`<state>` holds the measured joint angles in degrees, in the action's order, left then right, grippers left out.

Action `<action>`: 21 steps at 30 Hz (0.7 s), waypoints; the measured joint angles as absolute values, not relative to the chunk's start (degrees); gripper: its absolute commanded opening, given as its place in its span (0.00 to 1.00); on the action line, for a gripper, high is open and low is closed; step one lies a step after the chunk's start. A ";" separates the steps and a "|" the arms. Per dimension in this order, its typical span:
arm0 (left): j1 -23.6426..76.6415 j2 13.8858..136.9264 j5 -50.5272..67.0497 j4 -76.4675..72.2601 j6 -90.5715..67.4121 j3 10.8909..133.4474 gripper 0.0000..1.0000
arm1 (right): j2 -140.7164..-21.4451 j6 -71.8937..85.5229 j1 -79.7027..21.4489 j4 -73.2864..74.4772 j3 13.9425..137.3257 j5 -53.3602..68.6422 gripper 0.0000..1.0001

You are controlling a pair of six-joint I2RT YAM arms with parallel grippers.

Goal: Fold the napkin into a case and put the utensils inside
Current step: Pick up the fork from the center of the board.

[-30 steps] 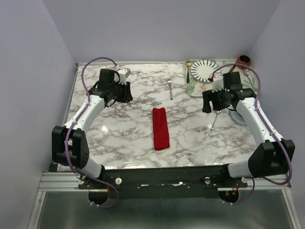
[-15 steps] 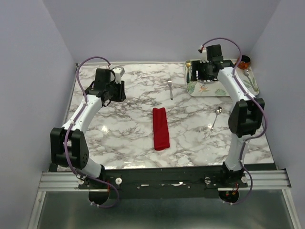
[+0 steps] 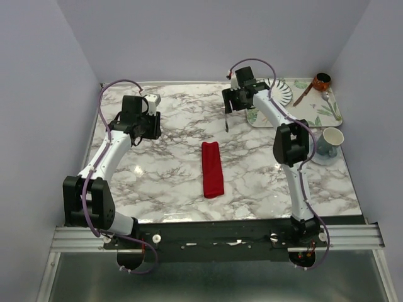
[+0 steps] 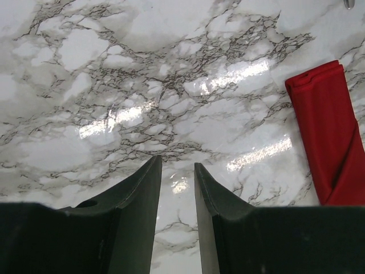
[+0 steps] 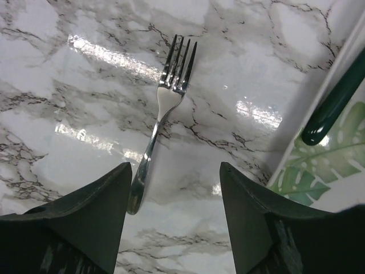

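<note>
The marble tabletop fills the scene, and we see both arms reaching out over it from the near edge. The left arm stretches to the far left. The right arm runs up the right side and bends in toward the far middle.

A leaf-patterned tray sits at the far right, with a striped plate on it. We make out a dark green handle lying at the tray's left side.

The case, the red cloth folded into a narrow long strip, lies in the middle of the tabletop, lengthwise from near to far and well apart from both hands. A mug stands on the right, near of the tray.

The left hand hangs over bare marble. Its fingers are parted only a little and hold nothing.

The right hand hovers above the fork with its fingers spread wide and empty. The fork lies flat on the tabletop just left of the tray and far of the case, touching neither finger.
</note>
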<state>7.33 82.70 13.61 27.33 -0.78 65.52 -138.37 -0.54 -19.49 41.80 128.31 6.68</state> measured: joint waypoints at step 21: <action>4.36 79.18 13.43 28.73 0.19 63.13 0.42 | -147.63 -1.93 -22.96 43.40 135.48 3.18 0.15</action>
<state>4.36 79.18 13.43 28.73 0.19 63.13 -147.63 -1.93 -22.96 43.40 135.48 3.18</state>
